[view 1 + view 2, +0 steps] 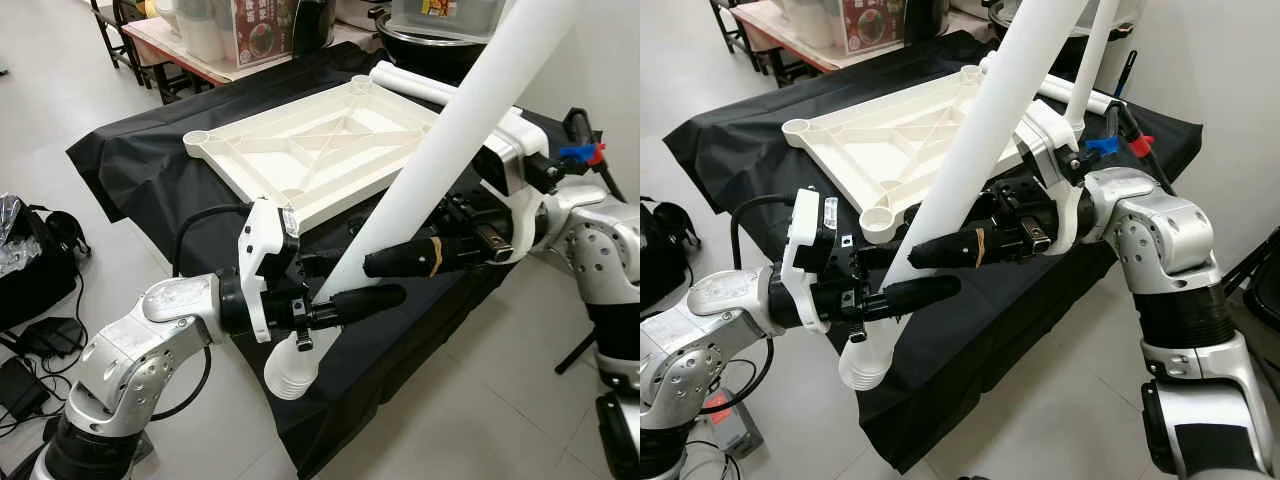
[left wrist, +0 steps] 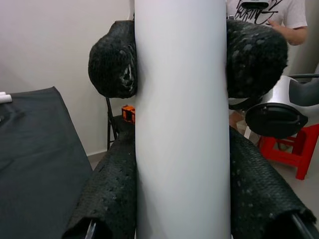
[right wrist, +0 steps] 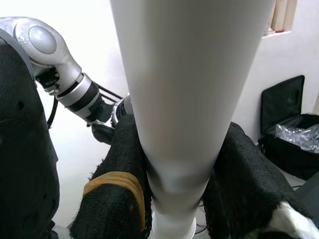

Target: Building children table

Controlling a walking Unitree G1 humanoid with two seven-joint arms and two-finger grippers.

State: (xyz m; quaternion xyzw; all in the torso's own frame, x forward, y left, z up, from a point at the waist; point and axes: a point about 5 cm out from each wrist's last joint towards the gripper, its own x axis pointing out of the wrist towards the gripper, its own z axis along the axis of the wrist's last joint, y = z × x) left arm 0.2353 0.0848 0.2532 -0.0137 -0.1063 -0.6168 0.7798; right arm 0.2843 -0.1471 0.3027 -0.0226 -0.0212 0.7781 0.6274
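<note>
Both end effectors, left (image 1: 352,300) & right (image 1: 395,262), clamp white leg (image 1: 450,140) over black-draped table (image 1: 130,165), grey floor (image 1: 60,90).

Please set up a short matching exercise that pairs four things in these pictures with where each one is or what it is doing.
1. white table leg
2. tabletop frame
3. second white leg
4. black bag

A. on the floor
B. upside down on the black cloth
C. clamped by left gripper and right gripper
D. lying behind the frame

Pairs: 1-C, 2-B, 3-D, 4-A
</note>
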